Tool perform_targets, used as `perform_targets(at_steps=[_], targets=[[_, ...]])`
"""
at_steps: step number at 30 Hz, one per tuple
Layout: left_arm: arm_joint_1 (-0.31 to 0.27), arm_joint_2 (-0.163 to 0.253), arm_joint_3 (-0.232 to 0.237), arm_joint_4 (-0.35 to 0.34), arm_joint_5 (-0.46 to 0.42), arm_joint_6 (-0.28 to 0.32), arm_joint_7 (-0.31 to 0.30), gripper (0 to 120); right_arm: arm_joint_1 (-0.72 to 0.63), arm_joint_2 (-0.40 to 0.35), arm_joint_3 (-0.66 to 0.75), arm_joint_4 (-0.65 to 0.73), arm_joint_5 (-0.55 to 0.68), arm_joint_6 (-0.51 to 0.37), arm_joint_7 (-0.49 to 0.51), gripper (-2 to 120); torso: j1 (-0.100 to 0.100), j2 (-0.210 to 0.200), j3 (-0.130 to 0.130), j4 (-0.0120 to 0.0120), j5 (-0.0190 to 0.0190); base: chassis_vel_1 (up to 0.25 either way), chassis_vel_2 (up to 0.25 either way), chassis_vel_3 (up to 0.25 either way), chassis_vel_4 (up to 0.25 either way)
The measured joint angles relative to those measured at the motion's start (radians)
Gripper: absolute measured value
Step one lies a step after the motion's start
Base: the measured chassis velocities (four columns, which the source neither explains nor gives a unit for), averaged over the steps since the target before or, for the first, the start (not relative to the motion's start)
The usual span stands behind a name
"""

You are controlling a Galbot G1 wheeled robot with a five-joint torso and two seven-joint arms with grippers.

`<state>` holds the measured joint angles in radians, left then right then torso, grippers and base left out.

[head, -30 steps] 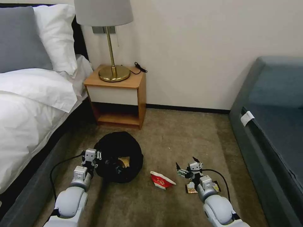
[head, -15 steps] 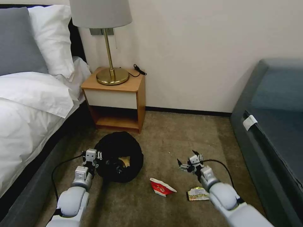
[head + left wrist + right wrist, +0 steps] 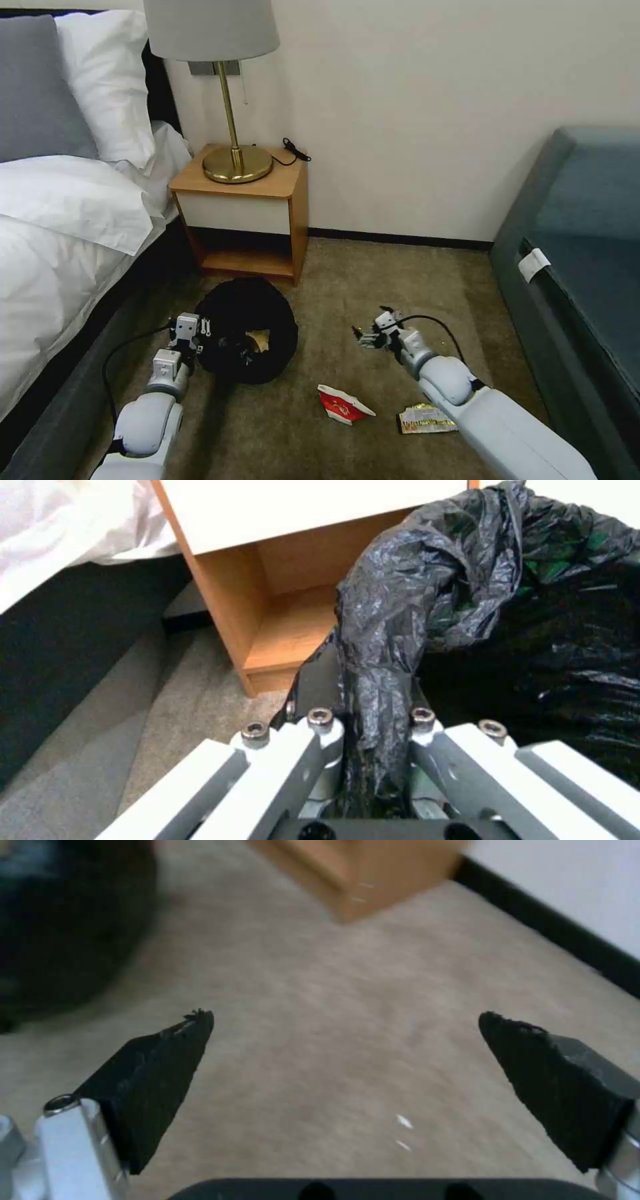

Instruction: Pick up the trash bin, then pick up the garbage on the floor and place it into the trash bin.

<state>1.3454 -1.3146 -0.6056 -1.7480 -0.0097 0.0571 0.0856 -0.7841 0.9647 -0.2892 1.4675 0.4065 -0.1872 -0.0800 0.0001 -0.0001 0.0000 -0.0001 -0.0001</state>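
My left tool (image 3: 373, 730) pinches only the trash bin (image 3: 247, 330)'s loose bag near the nightstand (image 3: 243, 207), which may slip; my right tool (image 3: 347, 1080) gapes empty, beyond the cup (image 3: 343, 405) and wrapper (image 3: 427, 419).

Nothing is reading clearly: the red-and-white cup (image 3: 343, 404) and the yellow-printed wrapper (image 3: 424, 419), both lying nearer than the right gripper (image 3: 365, 334), are showing print too small to make out.

Left gripper (image 3: 200, 343) grips the trash bin (image 3: 247, 330); right gripper (image 3: 365, 333) hovers over carpet (image 3: 347, 280).
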Motion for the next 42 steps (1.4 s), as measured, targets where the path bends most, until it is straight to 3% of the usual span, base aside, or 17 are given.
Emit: perform_targets(at_steps=[6, 15, 26, 42], targets=[[-0.002, 0.010, -0.001, -0.007, 0.006, 0.001, 0.002, 4, 0.152, -0.003, -0.136, -0.031, 0.070, -0.063, -0.130, 100, 0.000, 0.000, 0.000, 0.0002, 0.0001, 0.000, 0.000, 0.000, 0.000], [0.000, 0.039, -0.012, -0.020, -0.003, 0.005, 0.002, 4, 0.222, -0.022, -0.246, -0.013, 0.110, -0.200, -0.268, 100, 0.000, 0.000, 0.000, 0.0001, 0.0001, 0.000, 0.000, 0.000, 0.000], [0.022, 0.042, -0.013, -0.044, -0.005, 0.005, 0.005, 4, 0.197, -0.030, -0.287, 0.010, 0.119, -0.247, -0.289, 100, 0.000, 0.000, 0.000, 0.0001, 0.0001, 0.000, 0.000, 0.000, 0.000], [0.028, 0.033, -0.002, -0.046, 0.005, 0.006, 0.006, 4, 0.093, -0.025, -0.257, -0.023, 0.042, -0.242, -0.309, 100, 0.000, 0.000, 0.000, 0.0000, 0.0002, 0.000, 0.000, 0.000, 0.000]])
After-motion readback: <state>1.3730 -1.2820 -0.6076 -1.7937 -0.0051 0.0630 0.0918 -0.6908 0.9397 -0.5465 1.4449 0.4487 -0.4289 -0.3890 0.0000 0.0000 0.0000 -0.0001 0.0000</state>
